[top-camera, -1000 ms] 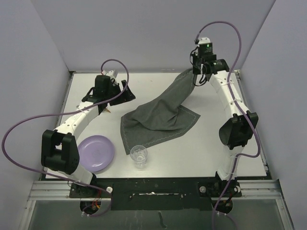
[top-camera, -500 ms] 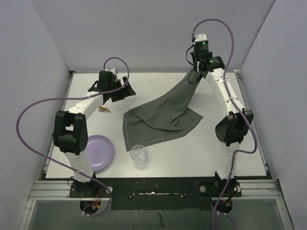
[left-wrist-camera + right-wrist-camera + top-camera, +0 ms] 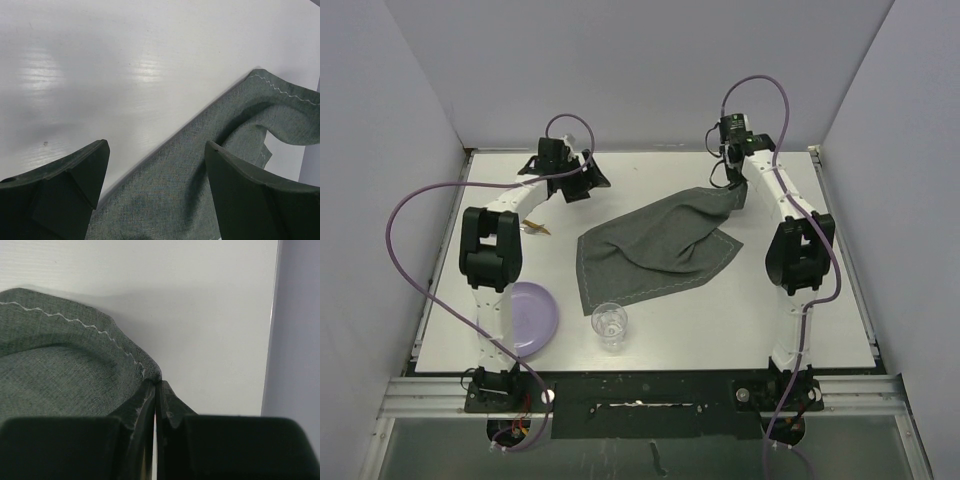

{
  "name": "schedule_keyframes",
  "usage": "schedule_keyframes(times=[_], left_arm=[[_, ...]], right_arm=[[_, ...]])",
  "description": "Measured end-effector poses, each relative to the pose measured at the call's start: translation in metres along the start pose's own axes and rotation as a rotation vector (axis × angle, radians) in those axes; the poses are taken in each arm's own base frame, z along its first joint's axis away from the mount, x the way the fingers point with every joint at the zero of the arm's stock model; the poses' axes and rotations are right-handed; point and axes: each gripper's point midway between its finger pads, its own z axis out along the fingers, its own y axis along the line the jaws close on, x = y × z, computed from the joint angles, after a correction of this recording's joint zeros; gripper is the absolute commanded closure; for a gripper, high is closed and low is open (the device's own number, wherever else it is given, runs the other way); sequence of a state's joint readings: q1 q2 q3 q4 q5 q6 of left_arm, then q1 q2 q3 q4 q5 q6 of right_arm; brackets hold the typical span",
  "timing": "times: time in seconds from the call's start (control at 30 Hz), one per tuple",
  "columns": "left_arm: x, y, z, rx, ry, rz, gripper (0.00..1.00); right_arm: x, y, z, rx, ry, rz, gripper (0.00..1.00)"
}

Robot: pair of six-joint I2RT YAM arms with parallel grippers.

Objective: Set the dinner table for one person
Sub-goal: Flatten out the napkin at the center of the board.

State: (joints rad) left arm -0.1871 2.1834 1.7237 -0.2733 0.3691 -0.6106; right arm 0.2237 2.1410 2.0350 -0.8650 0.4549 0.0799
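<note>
The dinner table [image 3: 800,330], a white tabletop walled on three sides, fills the workspace. The widest bare areas lie at its near right and along its far edge.

The grey placemat [image 3: 650,255] lies at the table's centre, rumpled. A ridge runs from its middle to its far right corner, which is lifted, and the stitched near edge lies flat. The step in hand appears to be spreading this placemat.

The right gripper [image 3: 156,385] is closed tight on that raised corner, fairly high over the table. The right rim and wall are near, so little room is left for pulling outward.

The left gripper [image 3: 156,150] hovers with jaws wide apart, holding nothing, above the placemat's far left edge and the bare table beside it.

The next move probably calls for drawing the corner taut toward the far right, short of the rim. The left gripper would pin or pinch its own edge.

The purple plate [image 3: 525,318] sits near left, apart from the placemat. The clear glass [image 3: 610,327] stands just beside the placemat's near edge and could be knocked if the fabric drags.
</note>
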Motion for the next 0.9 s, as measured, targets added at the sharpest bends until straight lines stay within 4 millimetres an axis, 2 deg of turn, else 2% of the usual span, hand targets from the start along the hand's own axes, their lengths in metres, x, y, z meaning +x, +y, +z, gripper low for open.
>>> schedule_keyframes(times=[0.07, 0.17, 0.27, 0.33, 0.43, 0.53, 0.63, 0.7, 0.77, 0.8, 0.9], left_arm=[[0.002, 0.001, 0.0, -0.003, 0.009, -0.01, 0.24], [0.002, 0.001, 0.0, -0.004, 0.01, -0.011, 0.24], [0.007, 0.004, -0.001, -0.012, 0.021, -0.016, 0.24], [0.013, 0.008, -0.002, -0.02, 0.032, -0.022, 0.24], [0.02, 0.009, -0.01, -0.031, 0.044, -0.028, 0.24], [0.018, 0.001, -0.025, -0.026, 0.032, -0.023, 0.24], [0.008, -0.012, -0.038, -0.001, -0.002, -0.007, 0.24], [0.003, -0.019, -0.044, 0.012, -0.019, 0.0, 0.24], [0.001, -0.023, -0.047, 0.02, -0.029, 0.005, 0.24], [0.002, -0.024, -0.047, 0.022, -0.029, 0.007, 0.24], [0.005, -0.022, -0.046, 0.018, -0.022, 0.005, 0.24]], right_arm=[[-0.012, 0.001, -0.009, -0.011, -0.029, 0.005, 1.0], [-0.049, 0.001, -0.04, -0.038, -0.13, 0.018, 1.0], [-0.103, -0.002, -0.096, -0.077, -0.312, 0.056, 1.0], [-0.123, -0.004, -0.139, -0.115, -0.416, 0.069, 1.0], [-0.129, -0.007, -0.2, -0.173, -0.525, 0.07, 0.99], [-0.116, -0.016, -0.263, -0.232, -0.621, 0.068, 0.98], [-0.112, -0.038, -0.3, -0.239, -0.692, 0.104, 0.99], [-0.111, -0.054, -0.303, -0.211, -0.696, 0.146, 1.0], [-0.108, -0.06, -0.288, -0.188, -0.655, 0.177, 1.0], [-0.105, -0.06, -0.273, -0.177, -0.617, 0.189, 1.0], [-0.086, -0.048, -0.212, -0.156, -0.454, 0.185, 1.0]])
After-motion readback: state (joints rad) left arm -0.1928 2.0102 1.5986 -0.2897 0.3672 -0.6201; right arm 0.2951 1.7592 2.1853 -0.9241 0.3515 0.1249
